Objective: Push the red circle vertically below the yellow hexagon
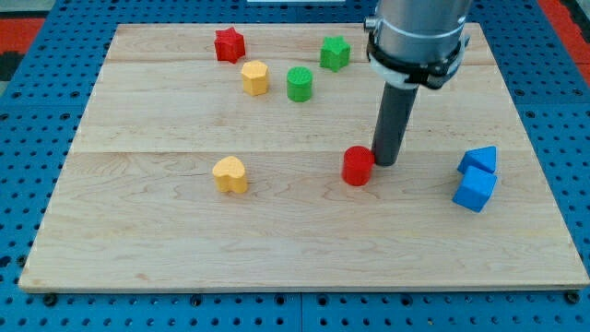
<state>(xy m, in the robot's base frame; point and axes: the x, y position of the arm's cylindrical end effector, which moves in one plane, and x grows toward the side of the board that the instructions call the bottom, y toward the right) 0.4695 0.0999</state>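
My tip (384, 163) touches the red circle (358, 166); the yellow hexagon (255, 77) sits beside the green circle (300, 84); no pincer fitted.

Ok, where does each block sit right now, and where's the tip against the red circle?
Red circle: flat on the wooden board, centre-right, well right of the hexagon's column.
My tip: at the red circle's right edge, seemingly touching.
Yellow hexagon: upper middle.
Yellow heart: left of centre.
Red star: top, left of hexagon.
Green cylinder: right of hexagon.
Green star: top centre.
Two blue blocks: right edge, touching.
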